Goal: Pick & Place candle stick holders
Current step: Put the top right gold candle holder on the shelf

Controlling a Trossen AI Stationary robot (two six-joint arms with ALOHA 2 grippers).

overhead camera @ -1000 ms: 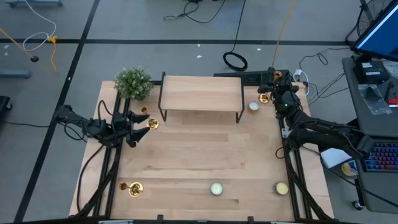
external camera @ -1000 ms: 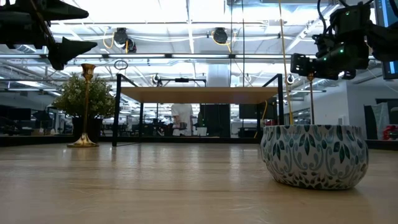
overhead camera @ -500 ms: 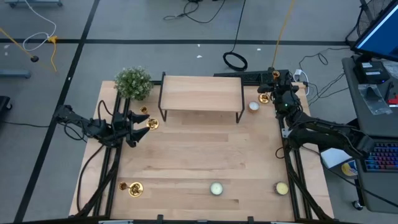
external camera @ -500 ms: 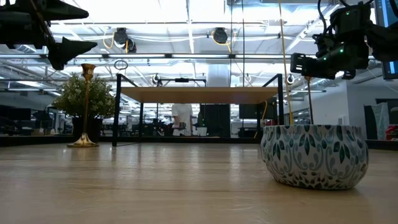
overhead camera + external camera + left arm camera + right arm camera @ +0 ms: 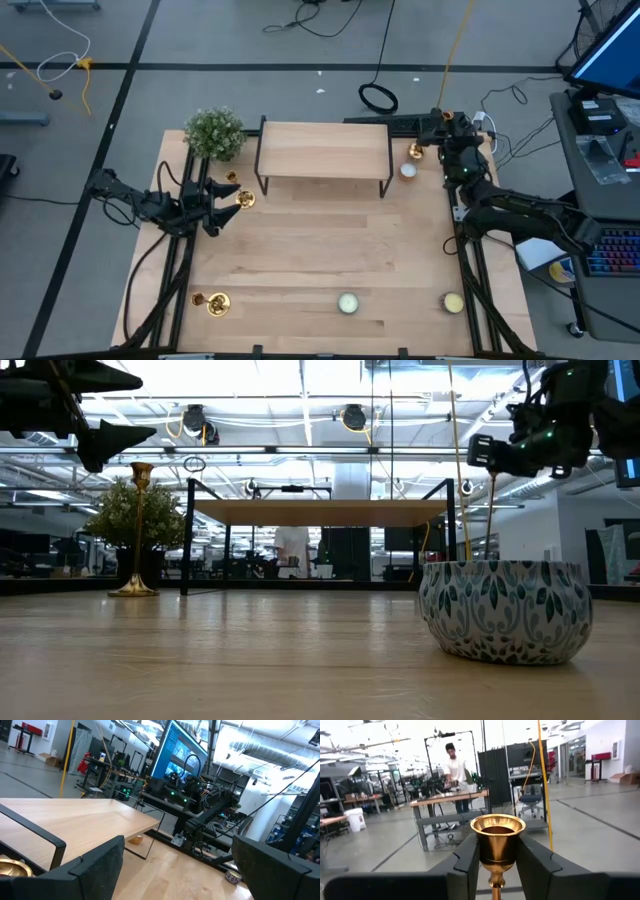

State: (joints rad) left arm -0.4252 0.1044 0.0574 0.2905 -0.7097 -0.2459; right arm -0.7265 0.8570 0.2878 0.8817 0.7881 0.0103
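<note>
No writing is legible. A shiny brass candlestick (image 5: 497,840), thin-stemmed with a cup-shaped top, is being lifted from the table's far right corner, clasped between the right gripper's (image 5: 497,855) fingers. Just beside it sits a white tealight (image 5: 408,171). The left gripper (image 5: 213,208) hangs spread wide by another candlestick (image 5: 245,199).

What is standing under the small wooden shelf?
In the low view, nothing shows on the tabletop under the shelf, only its dark legs and the room behind. From above, the shelf's top covers that space, so it cannot be checked there.
</note>
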